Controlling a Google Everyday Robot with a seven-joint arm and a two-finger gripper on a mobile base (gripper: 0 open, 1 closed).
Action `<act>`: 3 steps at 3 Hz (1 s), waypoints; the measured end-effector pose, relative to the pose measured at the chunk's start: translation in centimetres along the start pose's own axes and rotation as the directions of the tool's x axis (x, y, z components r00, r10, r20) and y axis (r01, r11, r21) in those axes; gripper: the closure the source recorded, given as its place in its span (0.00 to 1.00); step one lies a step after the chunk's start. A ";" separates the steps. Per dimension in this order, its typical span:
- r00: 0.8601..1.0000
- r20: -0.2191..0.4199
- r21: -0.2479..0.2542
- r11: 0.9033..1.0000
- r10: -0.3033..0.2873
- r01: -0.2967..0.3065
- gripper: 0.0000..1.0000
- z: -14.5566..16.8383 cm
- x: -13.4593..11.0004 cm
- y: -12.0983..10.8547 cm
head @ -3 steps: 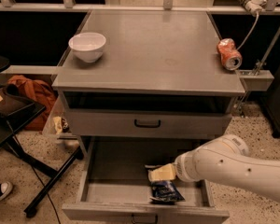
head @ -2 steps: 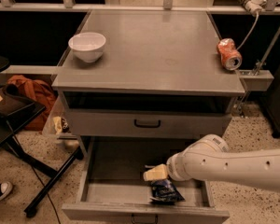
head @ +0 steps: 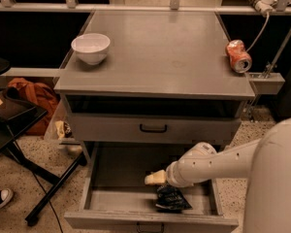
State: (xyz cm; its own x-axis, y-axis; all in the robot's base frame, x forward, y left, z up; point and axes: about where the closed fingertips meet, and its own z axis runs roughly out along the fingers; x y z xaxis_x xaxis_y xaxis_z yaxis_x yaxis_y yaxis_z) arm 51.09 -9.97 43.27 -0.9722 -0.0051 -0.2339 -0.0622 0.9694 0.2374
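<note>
My gripper (head: 155, 177) reaches from the right into the open bottom drawer (head: 106, 200) of a grey cabinet. Its pale fingertips hover just above the left part of a dark chip bag (head: 170, 198) lying on the drawer floor near the front. The white arm (head: 218, 163) stretches in from the lower right. On the cabinet top (head: 160, 52) a white bowl (head: 91, 47) stands at the left and a crushed red soda can (head: 238, 56) lies at the right edge.
The middle drawer (head: 153, 128) above is closed, with a dark handle. A black folding stand (head: 19, 130) and an orange bag (head: 31, 98) sit on the floor at the left. A shoe (head: 0, 199) shows at the lower left. A white cable (head: 262, 18) hangs at the right.
The arm has pushed further left into the drawer, and the gripper is now lower, just above the left part of the chip bag. The bag, bowl and can have not moved.
</note>
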 end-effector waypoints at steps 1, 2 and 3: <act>0.995 -0.058 -0.012 0.996 0.082 -0.083 0.00 4.0 0.7 -0.3; 0.981 -0.118 -0.005 0.988 0.152 -0.154 0.19 6.8 1.3 -1.0; 0.976 -0.131 -0.002 0.984 0.177 -0.179 0.42 7.2 1.4 -1.2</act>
State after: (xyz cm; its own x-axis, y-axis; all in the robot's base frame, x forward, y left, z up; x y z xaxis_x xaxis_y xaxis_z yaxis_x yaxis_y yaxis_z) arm 51.49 -9.39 35.84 -0.9889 0.1343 -0.0628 0.1120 0.9542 0.2774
